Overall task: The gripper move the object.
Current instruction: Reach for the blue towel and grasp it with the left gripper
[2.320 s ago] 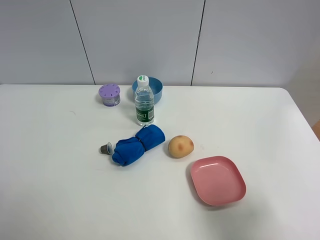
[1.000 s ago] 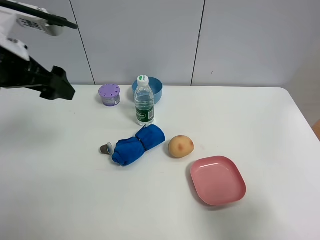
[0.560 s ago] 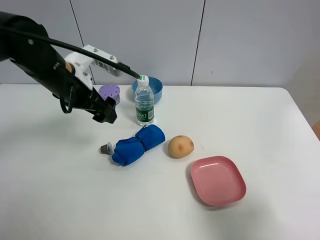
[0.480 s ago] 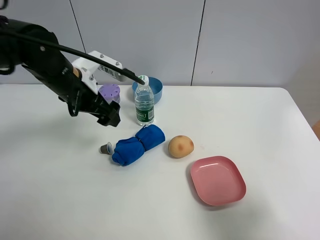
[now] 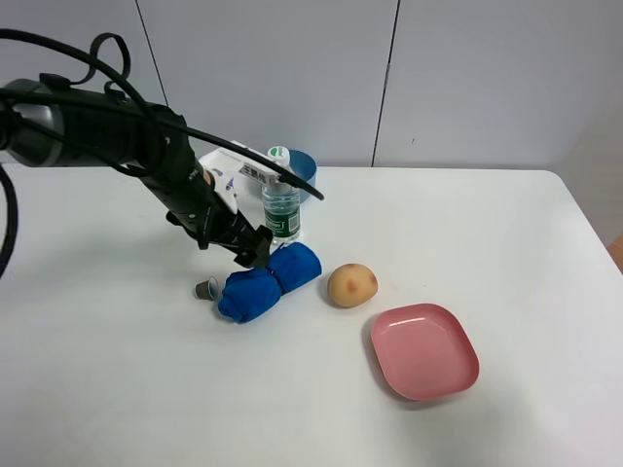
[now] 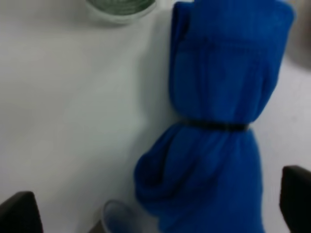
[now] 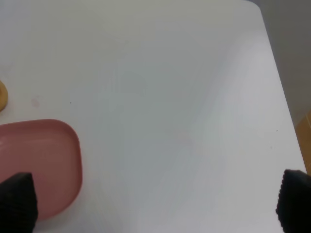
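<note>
A folded blue umbrella with a small grey capsule beside it lies at the table's middle. My left gripper hangs just above its upper edge, jaws open and empty. In the left wrist view the umbrella fills the space between the two fingertips, a black strap around its middle. My right gripper is open and empty over bare table. It is out of the exterior high view.
A water bottle stands just behind the umbrella, with a blue bowl behind it. A potato lies right of the umbrella. A pink plate sits front right and also shows in the right wrist view.
The left arm came in from the far left and swept right and down until its gripper is over the umbrella. The objects have not moved.
</note>
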Available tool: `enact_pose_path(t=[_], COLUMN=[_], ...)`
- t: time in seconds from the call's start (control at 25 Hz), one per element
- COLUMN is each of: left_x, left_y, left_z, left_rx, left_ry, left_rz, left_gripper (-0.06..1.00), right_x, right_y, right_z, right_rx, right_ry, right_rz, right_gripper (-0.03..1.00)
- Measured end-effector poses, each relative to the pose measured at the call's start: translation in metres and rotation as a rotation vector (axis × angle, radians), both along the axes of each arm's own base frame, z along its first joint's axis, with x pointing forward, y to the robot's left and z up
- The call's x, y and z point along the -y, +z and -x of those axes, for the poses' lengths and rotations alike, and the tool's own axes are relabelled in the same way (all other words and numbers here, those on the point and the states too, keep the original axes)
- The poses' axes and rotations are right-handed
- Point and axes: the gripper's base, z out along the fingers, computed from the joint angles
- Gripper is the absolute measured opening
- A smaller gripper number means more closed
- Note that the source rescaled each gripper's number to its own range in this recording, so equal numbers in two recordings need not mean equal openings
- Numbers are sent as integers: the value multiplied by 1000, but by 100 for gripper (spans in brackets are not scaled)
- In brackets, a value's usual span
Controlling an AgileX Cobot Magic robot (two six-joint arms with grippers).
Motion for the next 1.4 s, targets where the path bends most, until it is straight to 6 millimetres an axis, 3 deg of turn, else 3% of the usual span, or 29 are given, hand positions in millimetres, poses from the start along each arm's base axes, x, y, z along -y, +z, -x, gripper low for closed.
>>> enact_pose_path(t=[0.32, 0.68, 1.0, 1.08, 1.12, 1.2, 1.28, 1.32, 1.4], left_x=[34, 36, 37, 37, 37, 38, 38, 37, 37], left_y=[-18, -65, -86, -86, -86, -87, -87, -87, -87], left_z=[0, -4, -8, -9, -9, -9, -9, -8, -8], left_rx=[-37, -101, -91, -82, -79, -80, -88, -96, -108], left_ry=[-55, -69, -81, -83, -84, -86, -85, -86, -85], left_rz=[4, -64, -84, -83, -82, -85, -87, -91, -95], left_gripper=[100, 100, 100, 91, 79, 48, 10, 0, 0], right_x=[0, 0, 0, 0, 0, 0, 0, 0, 0], right_y=[0, 0, 0, 0, 0, 0, 0, 0, 0], right_z=[0, 0, 0, 0, 0, 0, 0, 0, 0], right_rx=[0, 0, 0, 0, 0, 0, 0, 0, 0], right_ry=[0, 0, 0, 0, 0, 0, 0, 0, 0], right_rz=[0, 0, 0, 0, 0, 0, 0, 0, 0], right_gripper=[100, 100, 100, 100, 100, 100, 100, 100, 100])
